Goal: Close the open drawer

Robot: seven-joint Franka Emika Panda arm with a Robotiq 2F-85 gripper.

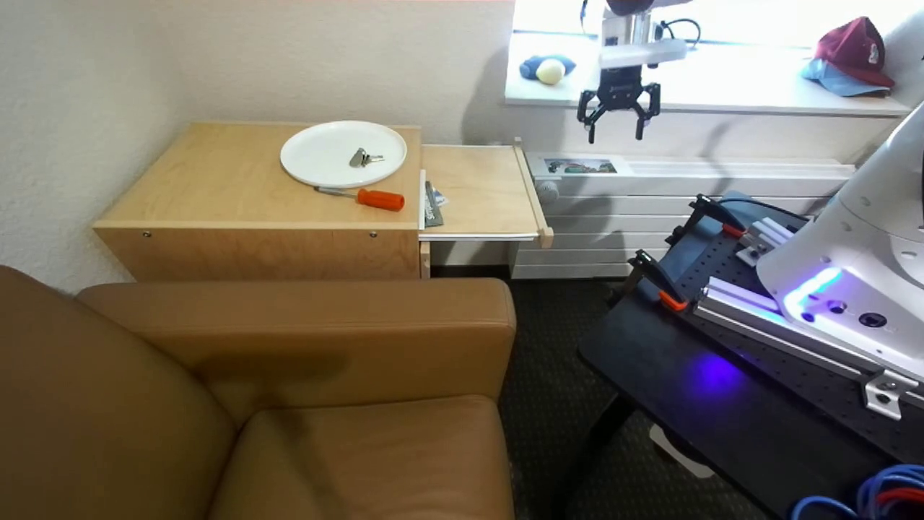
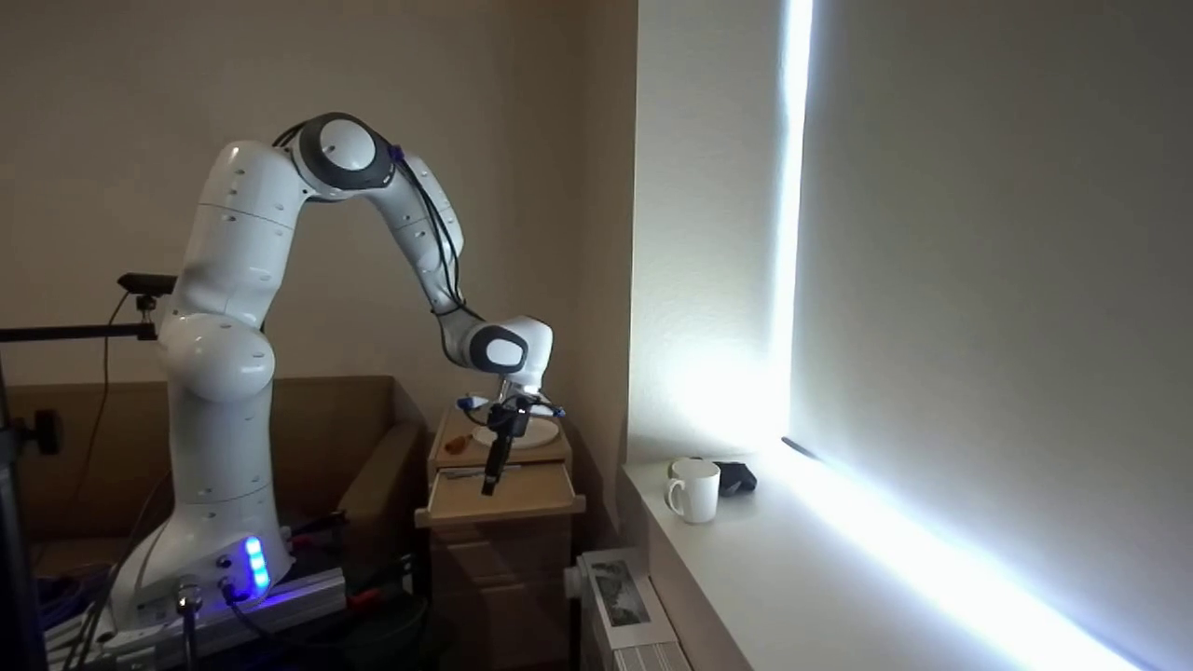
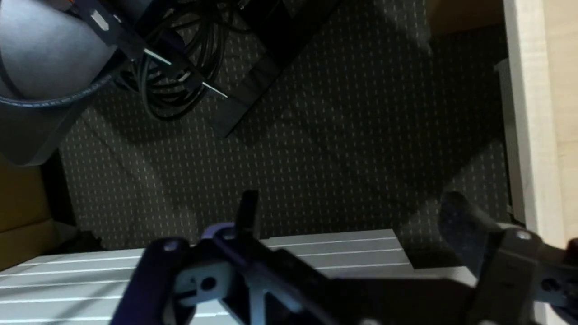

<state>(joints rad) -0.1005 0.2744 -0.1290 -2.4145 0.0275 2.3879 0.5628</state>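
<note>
Drawer [image 1: 487, 186] juts out; beyond its front, apart from it, hangs my tool [image 1: 616, 136], spread wide, holding nothing.

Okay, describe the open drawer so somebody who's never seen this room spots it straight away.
Start at the brown sofa; beside its armrest stands a light wooden side table topped with a white plate. The open drawer is a shallow tray of the same pale wood, high at one end. Unlike the wooden fronts below, it juts well out, showing a flat grey item inside.
</note>
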